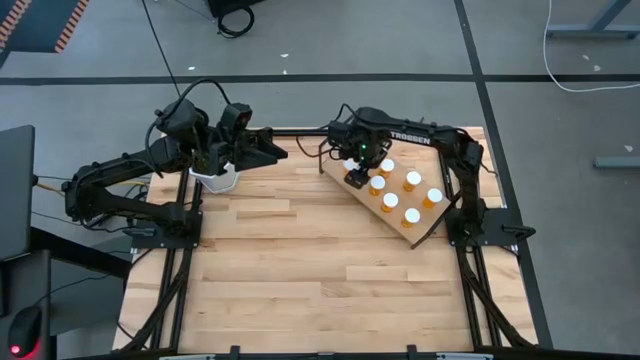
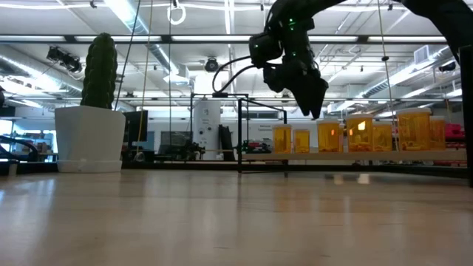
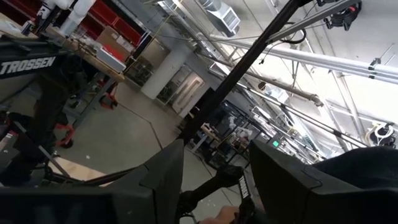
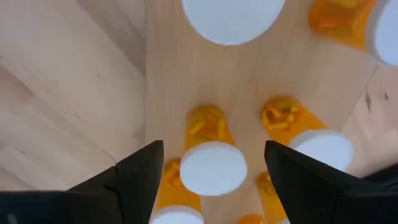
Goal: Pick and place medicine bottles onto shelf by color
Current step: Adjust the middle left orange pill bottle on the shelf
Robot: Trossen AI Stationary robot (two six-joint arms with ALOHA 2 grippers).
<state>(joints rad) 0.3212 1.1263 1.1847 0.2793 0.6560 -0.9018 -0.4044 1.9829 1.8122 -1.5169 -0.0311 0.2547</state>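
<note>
Several orange medicine bottles (image 1: pixel 413 180) with white caps stand upright on the tilted light-wood shelf (image 1: pixel 398 186) at the table's far right. The low view shows them in a row (image 2: pixel 360 134). My right gripper (image 1: pixel 357 165) hovers open over the shelf's far-left end, pointing down. In its wrist view its fingers stand on either side of one white-capped bottle (image 4: pixel 213 168), above it and not touching. My left gripper (image 1: pixel 275 152) is open and raised at the far left of the table, next to the plant pot; its wrist view looks up into the room.
A white pot with a green cactus (image 2: pixel 90 139) stands at the far-left corner (image 1: pixel 220 178), under the left arm. Other bottles (image 4: pixel 233 18) (image 4: pixel 329 149) crowd close around the one between the right fingers. The near half of the slatted tabletop (image 1: pixel 320 280) holds nothing.
</note>
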